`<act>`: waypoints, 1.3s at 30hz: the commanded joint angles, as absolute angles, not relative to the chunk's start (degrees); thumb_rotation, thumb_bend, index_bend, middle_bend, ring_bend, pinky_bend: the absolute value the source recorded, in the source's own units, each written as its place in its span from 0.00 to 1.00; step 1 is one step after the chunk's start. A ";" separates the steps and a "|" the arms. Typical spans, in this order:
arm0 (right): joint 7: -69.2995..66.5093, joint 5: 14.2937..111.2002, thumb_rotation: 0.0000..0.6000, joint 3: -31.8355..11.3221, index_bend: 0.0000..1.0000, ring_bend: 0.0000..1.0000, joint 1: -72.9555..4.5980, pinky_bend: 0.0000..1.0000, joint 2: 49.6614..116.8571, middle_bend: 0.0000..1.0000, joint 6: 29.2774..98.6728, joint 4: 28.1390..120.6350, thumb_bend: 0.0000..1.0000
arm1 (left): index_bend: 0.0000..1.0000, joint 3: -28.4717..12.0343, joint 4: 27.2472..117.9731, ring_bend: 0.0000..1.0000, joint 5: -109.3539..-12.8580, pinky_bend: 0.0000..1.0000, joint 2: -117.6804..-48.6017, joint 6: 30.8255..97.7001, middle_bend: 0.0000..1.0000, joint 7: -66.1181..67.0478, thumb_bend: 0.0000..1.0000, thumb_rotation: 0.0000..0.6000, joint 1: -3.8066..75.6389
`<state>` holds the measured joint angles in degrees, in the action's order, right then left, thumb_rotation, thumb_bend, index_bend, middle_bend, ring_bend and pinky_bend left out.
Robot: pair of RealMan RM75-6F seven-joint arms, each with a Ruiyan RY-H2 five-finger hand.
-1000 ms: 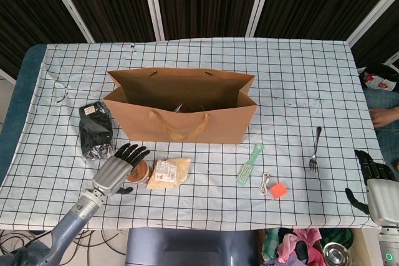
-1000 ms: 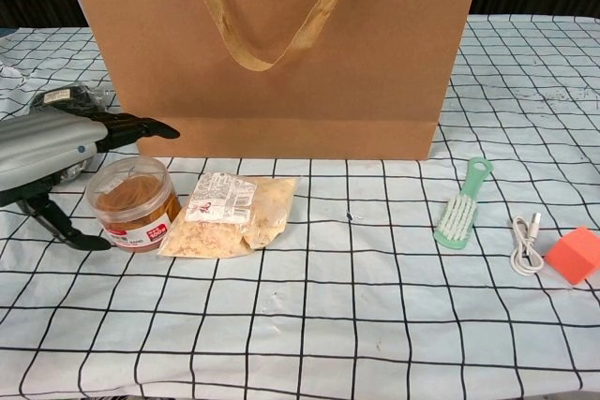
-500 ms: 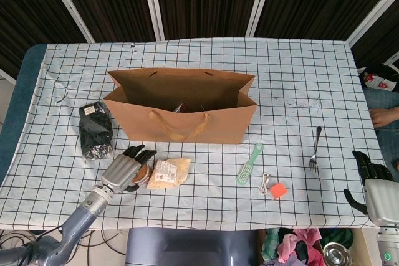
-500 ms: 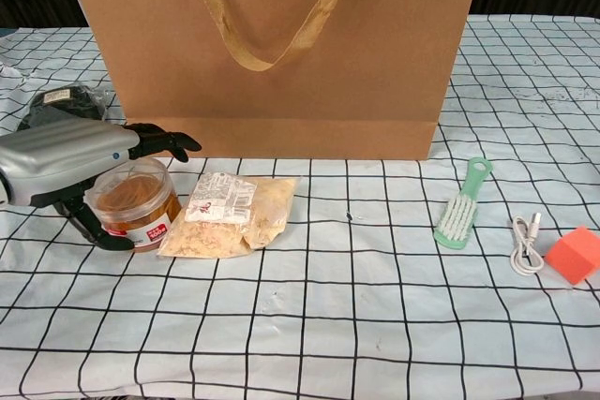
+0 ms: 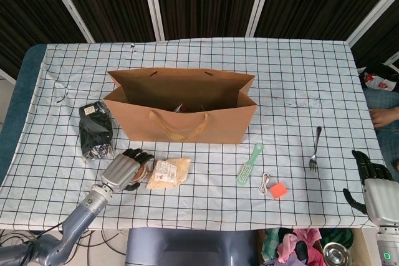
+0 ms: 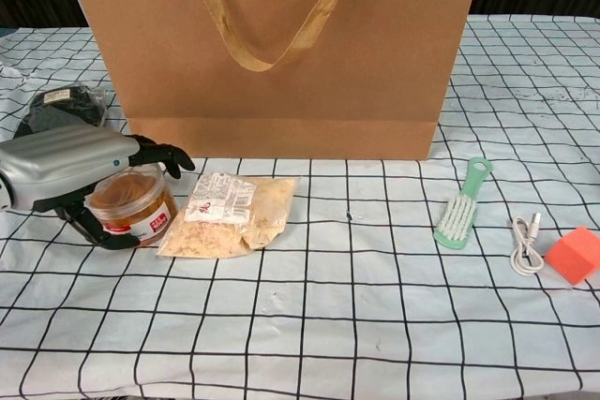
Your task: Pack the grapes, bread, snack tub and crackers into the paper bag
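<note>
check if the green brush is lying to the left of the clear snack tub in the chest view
No, the green plastic brush lies far to the right of the clear round snack tub, with the crumb-filled packet between them.

Dark slatted wall panels (image 5: 199,1) with white frames behind a checked tablecloth (image 5: 299,79)

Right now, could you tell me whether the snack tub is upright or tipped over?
Upright: the snack tub stands on the tablecloth, lid up, with the left hand cupped around it.
</note>
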<state>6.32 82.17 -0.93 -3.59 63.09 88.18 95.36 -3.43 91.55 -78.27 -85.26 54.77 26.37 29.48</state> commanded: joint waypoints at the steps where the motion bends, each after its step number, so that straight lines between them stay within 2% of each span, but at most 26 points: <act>1: 6.31 82.22 1.00 -1.09 0.01 0.21 -3.49 0.19 63.14 0.09 88.13 95.33 0.25 | 0.23 -3.27 91.09 0.25 -78.40 0.36 -85.48 55.62 0.33 26.41 0.31 1.00 29.53; 5: 6.11 82.36 1.00 -1.36 0.01 0.21 -3.35 0.19 63.22 0.09 87.99 95.29 0.25 | 0.30 -2.98 90.18 0.35 -79.13 0.45 -85.83 56.88 0.42 26.13 0.38 1.00 29.50; 9: 6.11 82.47 1.00 -1.55 0.01 0.21 -3.23 0.19 63.34 0.09 87.92 95.25 0.25 | 0.35 -2.91 90.45 0.40 -80.64 0.51 -85.69 58.65 0.47 24.82 0.40 1.00 29.33; 16: 6.14 82.32 1.00 -2.02 0.01 0.21 -2.97 0.19 63.44 0.09 87.67 95.17 0.25 | 0.36 -2.03 93.51 0.40 -84.04 0.51 -82.46 62.26 0.47 21.72 0.41 1.00 28.39; 28: 6.07 81.61 1.00 -3.06 0.01 0.21 -2.40 0.19 63.36 0.09 87.89 94.83 0.25 | 0.36 -0.20 109.19 0.40 -96.09 0.51 -71.70 69.38 0.47 20.17 0.40 1.00 27.55; 33: 5.80 81.11 1.00 -3.60 0.01 0.21 -2.05 0.19 63.19 0.09 88.19 94.70 0.25 | 0.35 -2.34 116.81 0.40 -97.32 0.51 -67.62 69.67 0.46 23.35 0.40 1.00 28.64; 39: 5.68 80.73 1.00 -3.95 0.01 0.21 -1.83 0.19 63.12 0.09 88.19 94.47 0.25 | 0.35 -7.88 123.94 0.40 -95.31 0.51 -65.51 69.70 0.46 26.56 0.40 1.00 30.98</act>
<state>5.69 80.77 -3.92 -1.85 63.12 88.23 94.50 -5.66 121.66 -96.19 -66.61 69.62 25.29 29.73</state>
